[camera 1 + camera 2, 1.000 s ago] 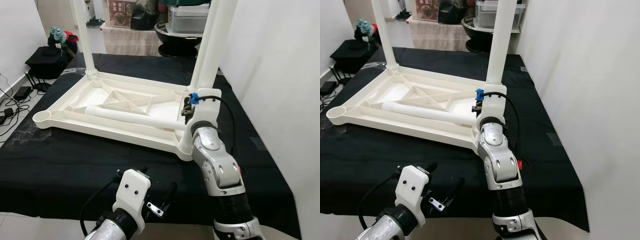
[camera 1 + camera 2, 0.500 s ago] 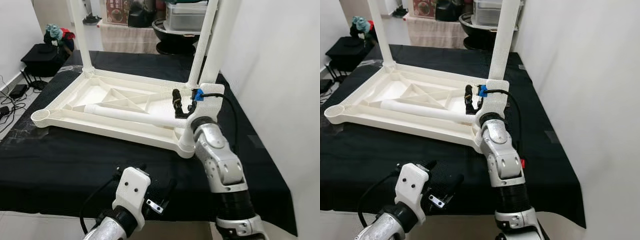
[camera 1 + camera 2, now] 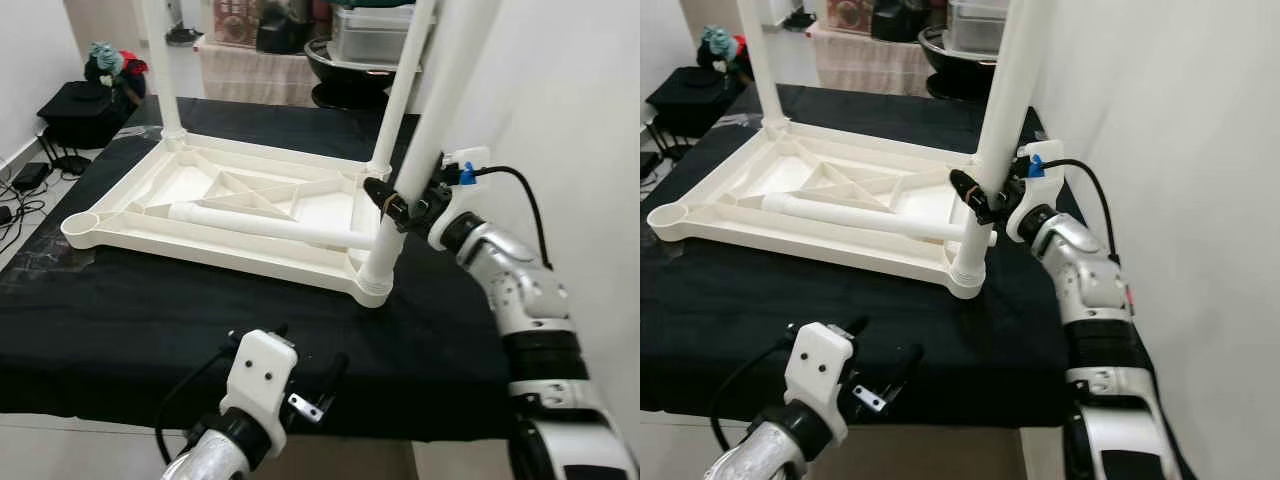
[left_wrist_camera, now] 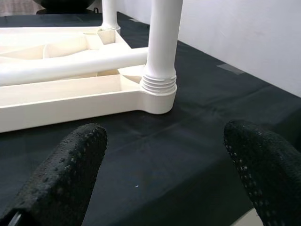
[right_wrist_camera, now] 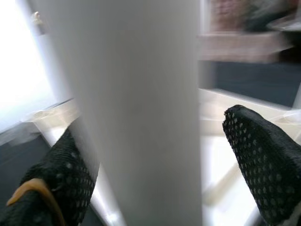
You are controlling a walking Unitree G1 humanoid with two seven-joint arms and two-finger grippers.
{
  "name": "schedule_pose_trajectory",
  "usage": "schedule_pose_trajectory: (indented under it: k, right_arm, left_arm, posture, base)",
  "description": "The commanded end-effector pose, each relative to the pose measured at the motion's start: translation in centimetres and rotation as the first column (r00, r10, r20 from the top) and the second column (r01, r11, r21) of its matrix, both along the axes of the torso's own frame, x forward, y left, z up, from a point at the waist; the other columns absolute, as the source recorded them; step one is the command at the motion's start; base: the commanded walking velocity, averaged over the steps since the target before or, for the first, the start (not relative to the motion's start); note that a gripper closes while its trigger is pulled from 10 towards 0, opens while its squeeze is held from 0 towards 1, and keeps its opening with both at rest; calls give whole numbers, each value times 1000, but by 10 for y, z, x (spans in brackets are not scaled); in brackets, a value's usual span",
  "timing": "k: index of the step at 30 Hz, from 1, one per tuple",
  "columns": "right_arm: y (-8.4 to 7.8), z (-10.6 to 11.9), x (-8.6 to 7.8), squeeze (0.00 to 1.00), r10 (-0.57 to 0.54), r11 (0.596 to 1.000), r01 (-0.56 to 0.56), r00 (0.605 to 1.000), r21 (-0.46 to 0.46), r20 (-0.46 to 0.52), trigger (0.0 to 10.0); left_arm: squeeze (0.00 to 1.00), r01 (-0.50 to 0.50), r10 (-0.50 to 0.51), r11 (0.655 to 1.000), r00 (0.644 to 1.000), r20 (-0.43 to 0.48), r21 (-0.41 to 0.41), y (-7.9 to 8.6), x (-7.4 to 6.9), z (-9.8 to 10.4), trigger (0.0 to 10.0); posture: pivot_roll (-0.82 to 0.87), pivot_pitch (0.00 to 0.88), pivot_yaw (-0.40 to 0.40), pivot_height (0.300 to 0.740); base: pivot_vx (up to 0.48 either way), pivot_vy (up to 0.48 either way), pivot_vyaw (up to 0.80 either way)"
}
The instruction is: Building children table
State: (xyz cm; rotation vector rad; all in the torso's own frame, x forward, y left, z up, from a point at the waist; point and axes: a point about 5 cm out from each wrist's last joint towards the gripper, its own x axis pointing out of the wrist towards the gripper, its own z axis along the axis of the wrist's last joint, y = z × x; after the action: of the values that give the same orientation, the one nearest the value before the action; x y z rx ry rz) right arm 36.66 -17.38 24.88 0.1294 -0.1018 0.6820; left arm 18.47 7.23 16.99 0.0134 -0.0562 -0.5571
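Nearest, the left gripper point(image 3: 308, 383) hovers over the black cloth point(image 3: 120, 310) with its fingers spread wide. Beyond it the upturned white table point(image 3: 230, 205) lies on the cloth, and the right gripper point(image 3: 400, 200) straddles its near-right leg point(image 3: 425, 150), one finger each side; whether it grips I cannot tell.

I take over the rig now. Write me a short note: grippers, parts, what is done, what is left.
Right gripper: jaws open around the near right leg, which stands upright in its corner socket.
Left gripper: open, idle, low over the black cloth.
Tabletop lies upside down. Three legs stand in the corners.
One loose leg lies on the tabletop.
Left: fit that leg into the empty near left socket.
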Motion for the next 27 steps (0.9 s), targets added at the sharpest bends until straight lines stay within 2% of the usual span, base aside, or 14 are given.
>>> schedule_pose_trajectory:
  k: [1,3,4,7,12,14,15,16,19,20,26,27]
  right_arm:
    - [-1,-1,1,0,112,994,-111,994,19,-16,10000]
    - [-1,1,4,0,153,988,-153,988,18,-5,10000]
    - [0,6,7,0,226,974,-227,974,26,13,10000]
    - [2,6,8,0,270,963,-270,963,17,17,10000]
    - [15,1,14,0,398,916,-396,917,57,-33,10000]
    - [15,1,14,0,398,916,-396,917,57,-33,10000]
    - [19,-1,15,0,431,902,-428,901,60,-44,10000]
    - [23,-4,16,0,453,891,-451,890,49,-52,5961]
    - [26,-6,16,0,464,886,-463,884,40,-56,5961]
    - [32,-10,20,0,441,898,-440,894,22,-78,0]
    - [36,-10,22,0,437,900,-436,897,24,-64,0]
    - [37,-9,25,0,404,915,-404,913,17,-62,0]
  left_arm:
    - [0,2,-2,1000,1000,-8,1,-1,0,0,10000]
    - [0,2,-2,1000,1000,-4,0,-1,0,1,10000]
    - [0,5,-5,1000,1000,2,2,-1,0,3,10000]
    - [0,3,-3,1000,1000,4,1,-1,0,3,10000]
    - [0,26,-26,999,1000,2,-25,-5,-1,6,10000]
    - [0,26,-26,999,1000,2,-25,-5,-1,6,10000]
    - [0,45,-45,998,999,0,-35,-7,-2,7,10000]
    - [0,68,-68,997,998,1,-44,-10,-4,8,10000]
    - [0,83,-83,995,997,3,-51,-11,-5,9,10000]
    - [0,82,-82,995,997,6,-58,-12,-6,11,10000]
    - [0,73,-72,995,997,6,-62,-11,-4,12,10000]
    - [0,67,-67,996,998,7,-63,-10,-4,12,10000]
  posture:
    - [56,150,-106,740]
    - [61,151,-108,740]
    - [66,152,-109,740]
    - [69,152,-110,740]
    - [74,152,-112,740]
    - [74,152,-112,740]
    - [74,152,-111,740]
    - [80,151,-114,740]
    - [83,153,-114,740]
    - [83,152,-116,740]
    - [83,151,-116,740]
    - [82,151,-114,740]
  base:
    - [0,0,0]
    - [0,0,0]
    - [0,0,0]
    - [0,0,0]
    - [0,0,0]
    - [0,0,0]
    - [0,0,0]
    - [0,0,0]
    - [0,0,0]
    - [0,0,0]
    - [0,0,0]
    - [0,0,0]
